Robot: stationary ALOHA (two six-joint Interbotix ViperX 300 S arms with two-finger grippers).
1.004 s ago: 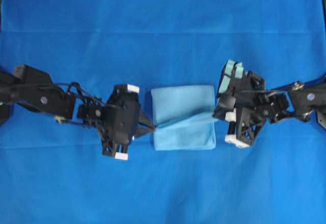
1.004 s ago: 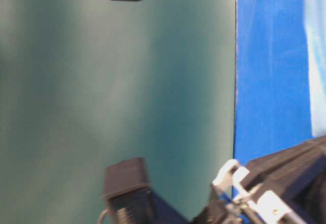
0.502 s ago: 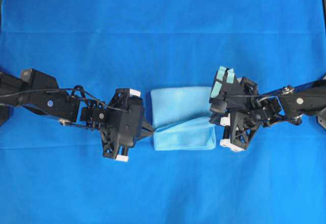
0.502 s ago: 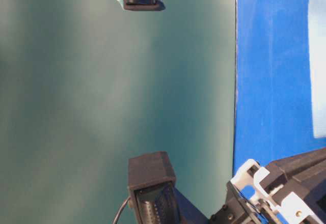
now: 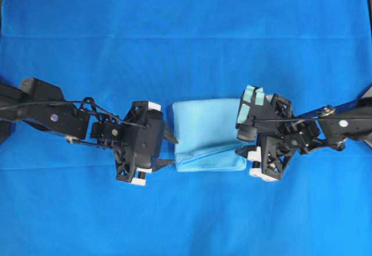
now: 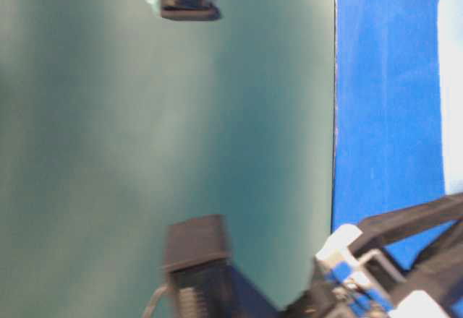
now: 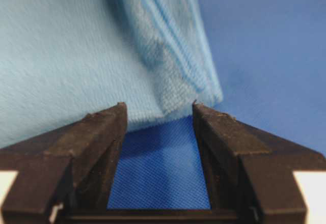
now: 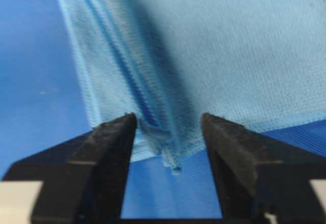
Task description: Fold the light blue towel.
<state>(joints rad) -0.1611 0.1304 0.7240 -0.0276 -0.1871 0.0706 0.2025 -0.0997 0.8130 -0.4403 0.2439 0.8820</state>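
Observation:
The light blue towel (image 5: 206,131) lies folded into a thick rectangle on the deep blue table covering (image 5: 186,46), between the two arms. A creased fold runs across its near half. My left gripper (image 5: 172,150) is at its left edge, open, with bare covering between its fingers and the towel's hem (image 7: 173,99) just past the tips (image 7: 158,109). My right gripper (image 5: 243,147) is at the towel's right edge, open too (image 8: 168,119). A loose corner of the towel (image 8: 170,155) sags between the parted jaws without being pinched.
The blue covering (image 7: 265,56) spreads all round the towel. In the table-level view the towel (image 6: 452,87) shows as a pale strip at the right edge, beside the covering (image 6: 383,115) and a plain green wall (image 6: 145,144).
Both grippers have gone from shut to open and let go of the towel. The lifted fold has settled lower. The right gripper has shifted slightly left and nearer.

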